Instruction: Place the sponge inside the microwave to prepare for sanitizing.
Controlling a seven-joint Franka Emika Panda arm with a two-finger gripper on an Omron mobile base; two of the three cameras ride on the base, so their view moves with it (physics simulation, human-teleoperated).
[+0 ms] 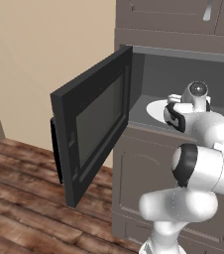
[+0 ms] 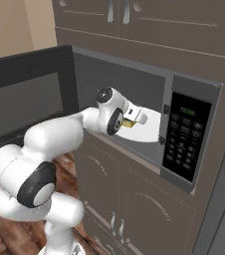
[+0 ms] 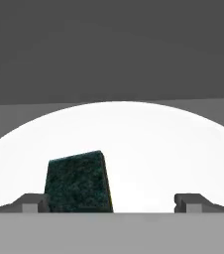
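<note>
The hand view looked into the microwave's grey cavity, where we saw the sponge [image 3: 79, 182] resting dark-green face up on the white turntable [image 3: 148, 149], close to one of our fingertips [image 3: 32, 202] while the other fingertip stood well apart on the far side. The hand [image 3: 111, 203] was spread wide with nothing gripped between the tips, which we judged to mean the sponge had been let go and lay on the plate by its own weight. In the right base view we had our arm [image 2: 50, 139] reaching through the opening of the microwave [image 2: 189, 139], the hand [image 2: 134, 118] low over the turntable [image 2: 147, 130], and a sliver of the yellow sponge [image 2: 129, 123] showed just below it. In the left base view the door [image 1: 91, 126] stood swung fully out to the side, which left us a free path into the cavity; the turntable [image 1: 156, 108] showed pale behind our wrist. We judged the placing essentially done: the sponge sat on the plate where heating would reach it. What we thought remained was to draw the hand straight back without brushing the sponge.
</note>
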